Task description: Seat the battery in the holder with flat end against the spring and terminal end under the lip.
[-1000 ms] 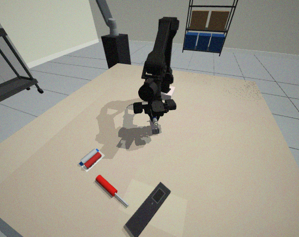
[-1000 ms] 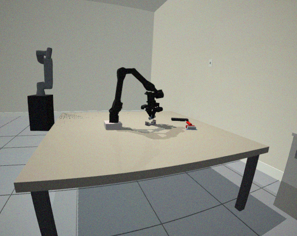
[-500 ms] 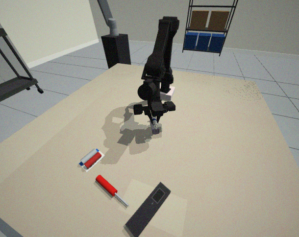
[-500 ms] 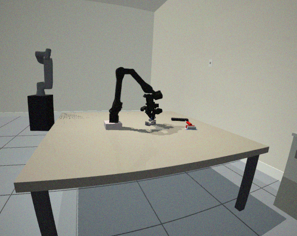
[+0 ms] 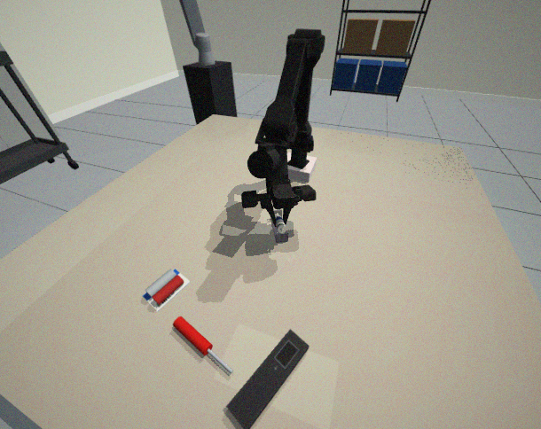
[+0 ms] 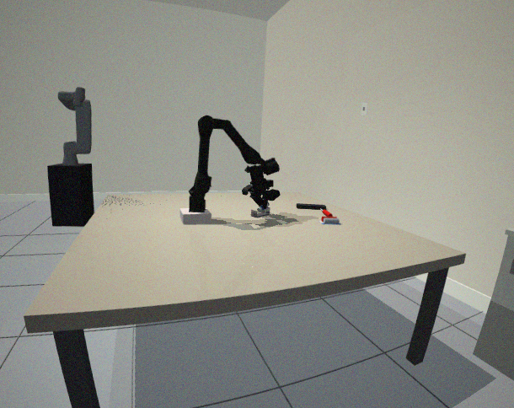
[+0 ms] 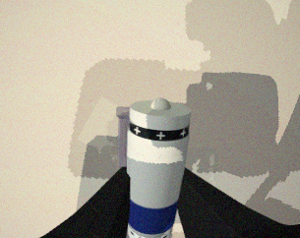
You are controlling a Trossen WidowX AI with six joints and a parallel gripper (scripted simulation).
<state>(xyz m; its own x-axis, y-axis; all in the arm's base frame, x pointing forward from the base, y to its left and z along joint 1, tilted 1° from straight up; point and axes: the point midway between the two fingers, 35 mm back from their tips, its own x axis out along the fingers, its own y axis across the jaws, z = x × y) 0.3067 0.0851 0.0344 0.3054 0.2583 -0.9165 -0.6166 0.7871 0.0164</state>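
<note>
My gripper [image 5: 278,218] [image 6: 262,206] [image 7: 152,175] is shut on the battery [image 5: 280,227] [image 7: 157,182], a grey cylinder with a blue band and a black band of plus signs. Its terminal end points away from the fingers, toward the top of the wrist view. The small greyish-purple holder [image 5: 281,238] [image 6: 255,213] [image 7: 122,143] is on the table directly below the battery. In the wrist view only a strip of it shows, left of the battery's terminal end. The spring and most of the lip are hidden. Whether the battery touches the holder, I cannot tell.
A white tray [image 5: 185,281] with a grey and a red cylinder lies front left of the arm in the top view. A red-handled screwdriver [image 5: 192,335] and a long dark device [image 5: 262,385] lie nearer that camera. The arm's pale base [image 5: 301,174] [image 6: 195,217] stands behind the holder.
</note>
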